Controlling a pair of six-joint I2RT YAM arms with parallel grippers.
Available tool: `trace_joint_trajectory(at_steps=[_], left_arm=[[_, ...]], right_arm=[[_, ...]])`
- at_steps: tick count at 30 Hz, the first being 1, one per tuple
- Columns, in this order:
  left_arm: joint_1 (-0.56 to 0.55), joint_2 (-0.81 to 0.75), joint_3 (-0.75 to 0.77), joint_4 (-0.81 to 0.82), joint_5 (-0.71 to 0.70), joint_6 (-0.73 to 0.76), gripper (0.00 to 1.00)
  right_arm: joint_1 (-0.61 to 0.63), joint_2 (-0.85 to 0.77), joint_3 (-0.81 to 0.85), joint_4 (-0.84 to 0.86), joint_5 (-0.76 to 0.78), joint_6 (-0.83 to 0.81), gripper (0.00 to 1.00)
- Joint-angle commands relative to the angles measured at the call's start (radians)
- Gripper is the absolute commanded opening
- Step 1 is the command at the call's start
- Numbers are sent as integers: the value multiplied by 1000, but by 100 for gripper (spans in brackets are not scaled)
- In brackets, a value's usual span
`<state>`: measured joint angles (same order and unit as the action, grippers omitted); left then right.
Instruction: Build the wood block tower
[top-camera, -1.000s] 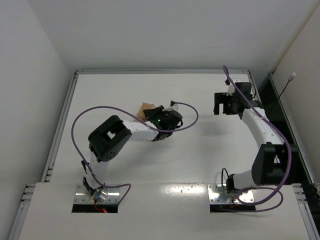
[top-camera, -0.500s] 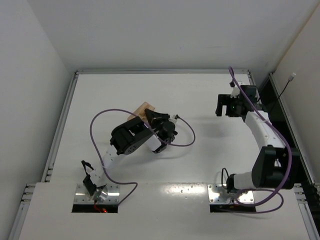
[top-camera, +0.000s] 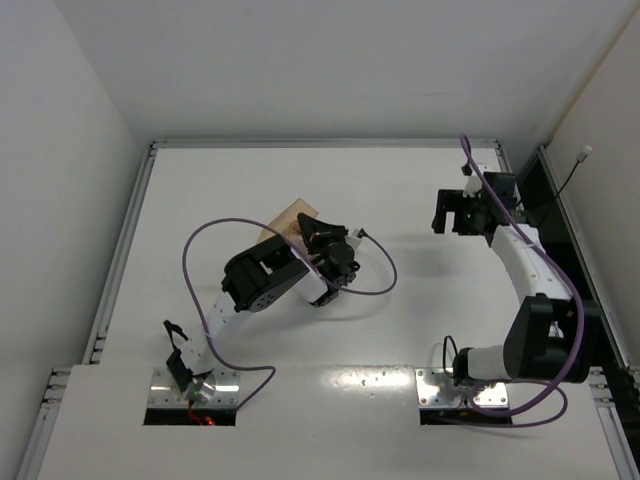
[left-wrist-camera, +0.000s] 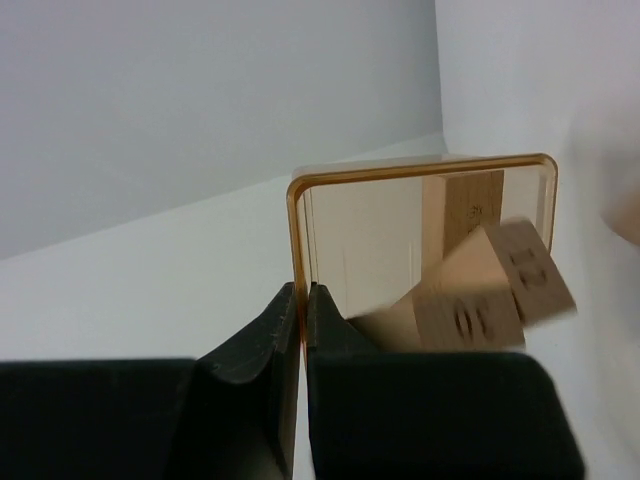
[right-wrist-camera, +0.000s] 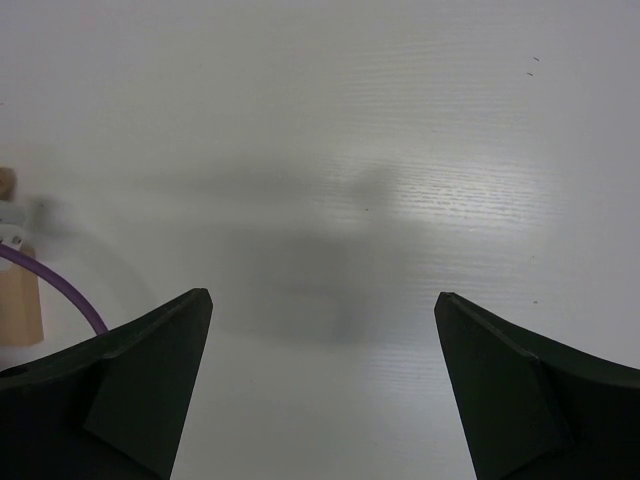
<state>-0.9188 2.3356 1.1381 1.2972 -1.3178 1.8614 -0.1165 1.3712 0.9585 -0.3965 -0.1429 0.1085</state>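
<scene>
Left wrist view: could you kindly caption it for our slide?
Left tool pinching edge of amber box, wood blocks blurred alongside.

White table (top-camera: 400, 200), rails (top-camera: 128, 250) at its sides, amber box (top-camera: 290, 215) left of centre

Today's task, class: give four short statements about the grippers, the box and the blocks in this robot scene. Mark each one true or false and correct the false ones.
1. The left gripper is shut on the rim of the amber box. True.
2. The right gripper holds a block. False: it is open and holds nothing.
3. Wood blocks show at the box in the left wrist view, with dark printed marks on them. True.
4. The amber box lies under the right gripper. False: the box is at the left gripper, and only bare table lies between the right gripper's fingers.
</scene>
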Motion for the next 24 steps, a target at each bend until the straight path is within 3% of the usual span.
trace_joint_trajectory(at_steps=[1, 6, 11, 16, 21, 24], left_arm=[[-14, -56, 17, 565, -4, 27, 0], [-14, -114, -6, 565, 14, 57, 0], [-43, -252, -87, 565, -6, -4, 0], [6, -148, -19, 556, -26, -13, 0], [-29, -274, -53, 556, -37, 7, 0], [-29, -254, -67, 536, -27, -40, 0]], right_arm=[[-6, -21, 9, 30, -26, 14, 92], [-6, -21, 0, 30, -35, 14, 92], [-6, -1, 22, 28, -46, 14, 92], [5, 37, 49, 6, -46, 14, 92], [5, 26, 49, 7, -37, 14, 92], [5, 17, 28, 18, -37, 14, 92]])
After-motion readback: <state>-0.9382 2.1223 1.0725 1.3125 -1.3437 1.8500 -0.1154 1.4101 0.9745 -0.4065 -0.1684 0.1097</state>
